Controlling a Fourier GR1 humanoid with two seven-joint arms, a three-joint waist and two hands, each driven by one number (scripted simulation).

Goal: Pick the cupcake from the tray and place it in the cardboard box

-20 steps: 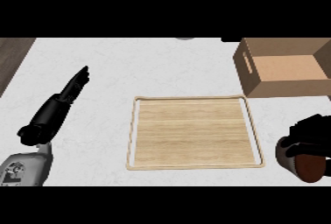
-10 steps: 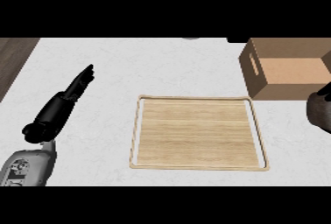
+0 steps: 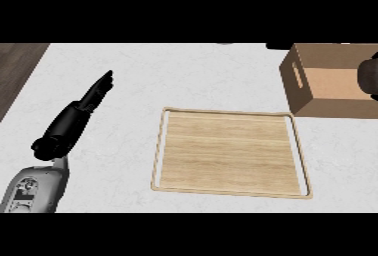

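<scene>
Where the white bench [image 3: 184, 75] fills the view, a wooden tray [image 3: 229, 152] lies at its middle with nothing on it. A cardboard box [image 3: 328, 80] stands open beyond the tray's right corner. The left hand [image 3: 92, 97] rests to the left, fingers straight and released. The right hand [image 3: 368, 75] shows only as a dark shape over the box's right edge; I cannot tell whether it is clenched. The cupcake is partly visible, presumably inside that hand. Judged soft, light and crumbly, it is best held round its base.
</scene>
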